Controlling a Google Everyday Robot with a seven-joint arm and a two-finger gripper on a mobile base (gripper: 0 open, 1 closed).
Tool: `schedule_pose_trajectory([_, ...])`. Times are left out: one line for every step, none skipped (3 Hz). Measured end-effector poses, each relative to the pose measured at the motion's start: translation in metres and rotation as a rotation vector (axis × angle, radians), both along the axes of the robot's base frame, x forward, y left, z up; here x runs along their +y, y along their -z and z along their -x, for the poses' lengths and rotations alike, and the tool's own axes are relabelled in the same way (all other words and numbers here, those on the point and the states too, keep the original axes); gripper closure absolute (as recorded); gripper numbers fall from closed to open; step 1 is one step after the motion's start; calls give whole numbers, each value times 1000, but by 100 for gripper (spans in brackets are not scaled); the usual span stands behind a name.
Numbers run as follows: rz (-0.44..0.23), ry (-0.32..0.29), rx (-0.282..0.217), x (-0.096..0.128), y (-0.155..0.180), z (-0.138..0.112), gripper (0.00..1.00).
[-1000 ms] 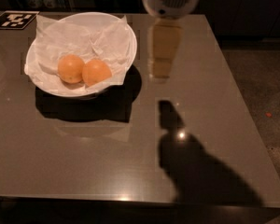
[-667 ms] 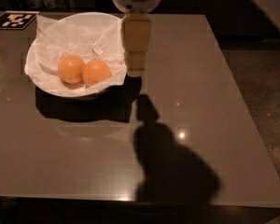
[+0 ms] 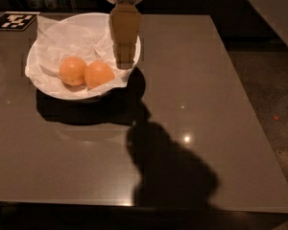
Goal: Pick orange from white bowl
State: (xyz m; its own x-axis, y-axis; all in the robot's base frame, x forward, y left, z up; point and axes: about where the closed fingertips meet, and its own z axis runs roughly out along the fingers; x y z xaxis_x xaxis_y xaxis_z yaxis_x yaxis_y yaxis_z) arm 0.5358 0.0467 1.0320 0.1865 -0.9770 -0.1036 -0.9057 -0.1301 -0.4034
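A white bowl (image 3: pixel 48 87) lined with crumpled white paper sits at the back left of the table. Two oranges lie side by side in it. The right one is the orange (image 3: pixel 98 74), deep-coloured with a slightly pointed side. The left one (image 3: pixel 72 70) is rounder and paler. My gripper (image 3: pixel 125 59) hangs down from above over the bowl's right rim, just right of the orange and higher than it. It holds nothing that I can see.
The bowl stands on a glossy grey-brown table (image 3: pixel 192 104). A black and white marker tag (image 3: pixel 14 20) lies at the back left corner. The arm's shadow falls across the table's front middle. The floor lies beyond the table's right edge.
My gripper has moved left, from over the bare table right of the bowl to over the bowl's right rim. The oranges have not moved.
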Motion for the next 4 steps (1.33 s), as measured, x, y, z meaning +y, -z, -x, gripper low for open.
schedule_pose_trajectory([-36,52,55,11,14,-19,0])
schedule_pose_trajectory([-69,98,128,22,31,-39,8])
schedule_pose_trajectory([-103,128,204,27,50,-52,14])
schedule_pose_trajectory([-121,124,265,40,66,-59,16])
